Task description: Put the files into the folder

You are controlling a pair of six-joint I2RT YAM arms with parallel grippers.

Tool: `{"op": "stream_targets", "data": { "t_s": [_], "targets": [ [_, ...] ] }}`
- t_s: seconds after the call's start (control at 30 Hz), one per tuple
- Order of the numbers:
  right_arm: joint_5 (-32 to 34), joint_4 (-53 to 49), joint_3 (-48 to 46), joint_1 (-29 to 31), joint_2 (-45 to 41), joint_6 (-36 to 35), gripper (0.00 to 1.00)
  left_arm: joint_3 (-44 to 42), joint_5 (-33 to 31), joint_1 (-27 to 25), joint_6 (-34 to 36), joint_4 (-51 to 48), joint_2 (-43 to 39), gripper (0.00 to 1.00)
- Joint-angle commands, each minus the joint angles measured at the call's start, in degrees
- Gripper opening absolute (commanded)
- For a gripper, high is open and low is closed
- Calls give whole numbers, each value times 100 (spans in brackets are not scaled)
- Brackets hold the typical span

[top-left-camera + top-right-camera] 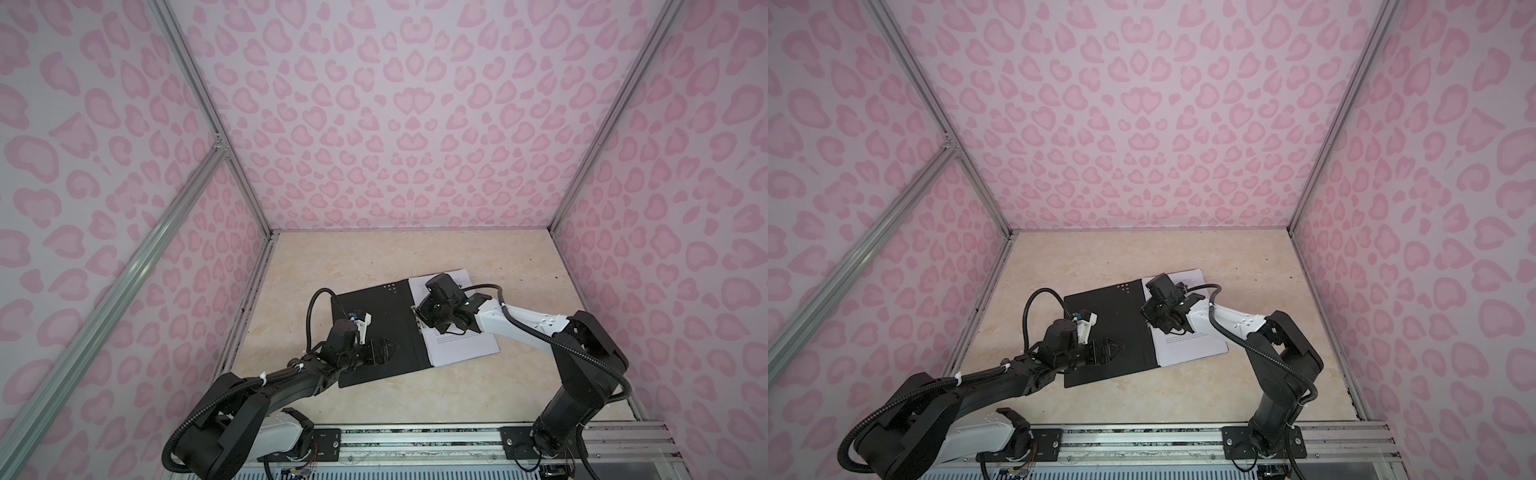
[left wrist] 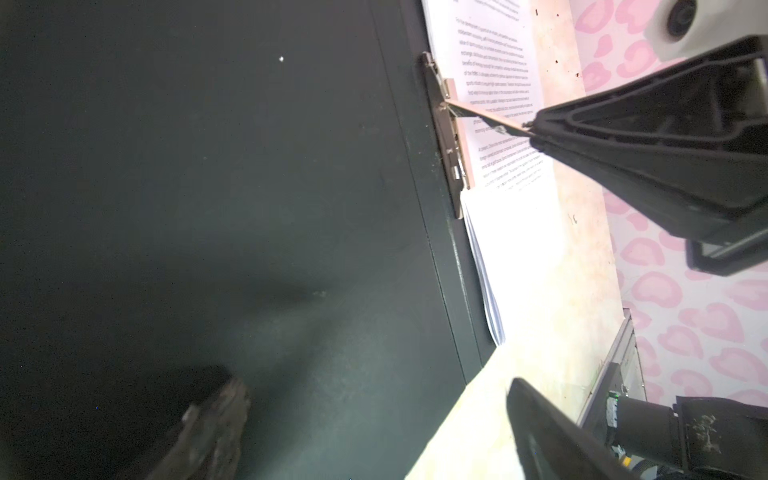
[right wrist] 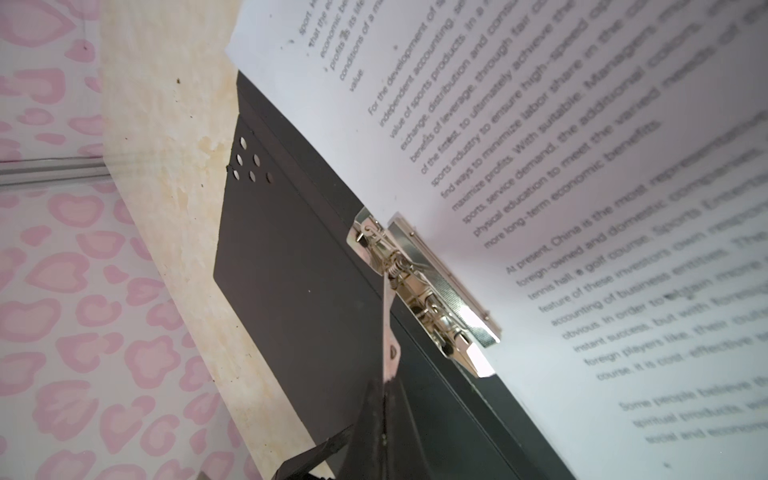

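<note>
The folder (image 1: 374, 307) lies open on the worktop (image 1: 332, 257), with the files (image 1: 461, 345) on its right half against the clip (image 3: 419, 286). The right gripper (image 3: 382, 390) is clamped on the clip's lever (image 3: 388, 316). The left gripper (image 1: 384, 349), jaws apart, sits low over the bare left cover.

The lever likely wants a steady swing about its hinge, without dragging the sheets. The spine runs near to far, its far end leaning left, and the sheets' long edges follow it.

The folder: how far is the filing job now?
Done: the folder lies open with the files on its right half. In hand: the right gripper is shut on the clip lever, raised. Still to do: lower the lever, close the cover. The left gripper is open.
</note>
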Motion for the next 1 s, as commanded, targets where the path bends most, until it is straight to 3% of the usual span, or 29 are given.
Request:
{"op": "stream_targets", "data": {
  "t_s": [0.0,0.33,0.53,0.97],
  "targets": [
    [-38,28,106,-19,140,-435,0,-54,-122,13,60,-341,-160,99],
    [-66,242,-44,25,190,-542,0,-25,-961,31,88,-870,-336,98],
    [-224,595,-206,-10,189,-464,0,111,-996,48,-173,-875,415,99],
    [-398,923,-123,-133,216,-280,10,-9,-1331,48,-307,-1005,164,99]
  ]
}}
